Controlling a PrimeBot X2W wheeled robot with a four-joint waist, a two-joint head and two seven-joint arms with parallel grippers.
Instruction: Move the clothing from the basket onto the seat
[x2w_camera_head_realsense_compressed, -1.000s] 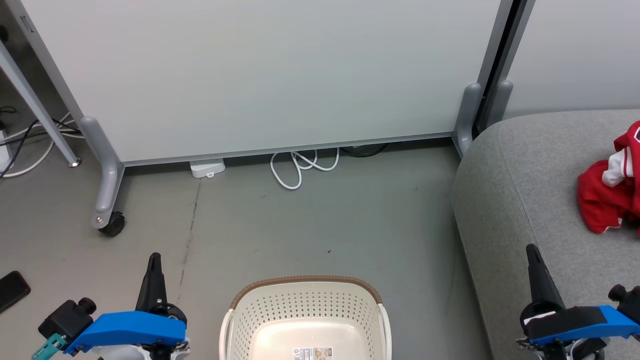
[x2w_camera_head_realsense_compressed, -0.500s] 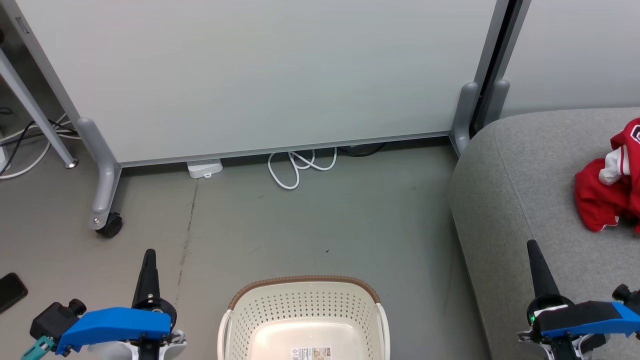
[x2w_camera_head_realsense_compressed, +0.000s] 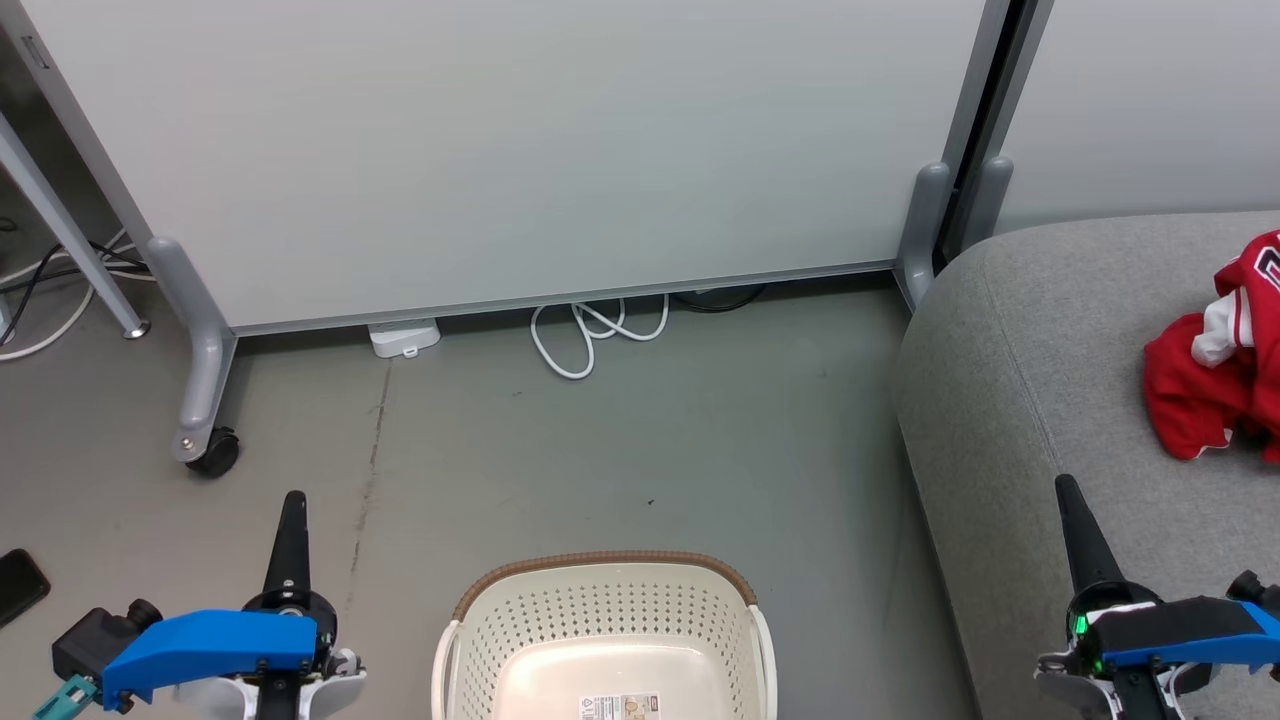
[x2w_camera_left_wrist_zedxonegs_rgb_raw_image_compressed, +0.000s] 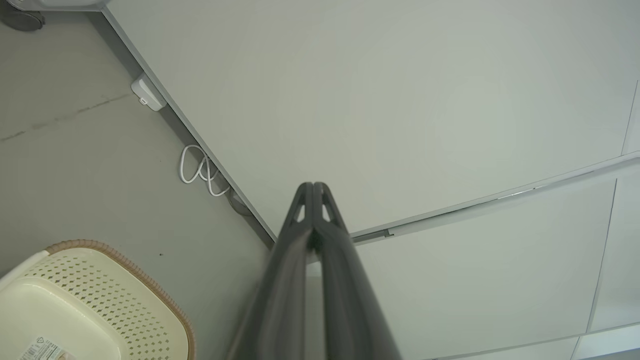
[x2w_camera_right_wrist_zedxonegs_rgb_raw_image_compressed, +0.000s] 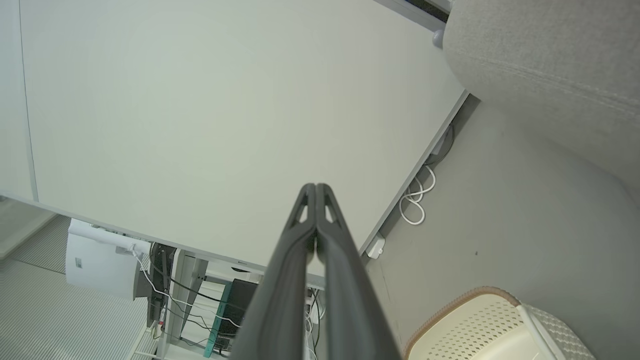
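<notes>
On the grey seat (x2w_camera_head_realsense_compressed: 1020, 380), red clothing (x2w_camera_head_realsense_compressed: 1200, 390) in a crumpled heap, no clear long axis, basket (x2w_camera_head_realsense_compressed: 600, 600) on the floor (x2w_camera_head_realsense_compressed: 640, 440), mouth up, left gripper (x2w_camera_head_realsense_compressed: 293, 500) and right gripper (x2w_camera_head_realsense_compressed: 1064, 487) pressed together, holding nothing

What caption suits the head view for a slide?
Red clothing lies on the grey seat; the basket, between the shut left gripper and right gripper, looks empty where visible.

Clothing (x2w_camera_head_realsense_compressed: 1205, 385) red, white trim — basket (x2w_camera_head_realsense_compressed: 600, 610) cream, perforated, brown rim — seat (x2w_camera_head_realsense_compressed: 1010, 400) light-grey weave.
</notes>
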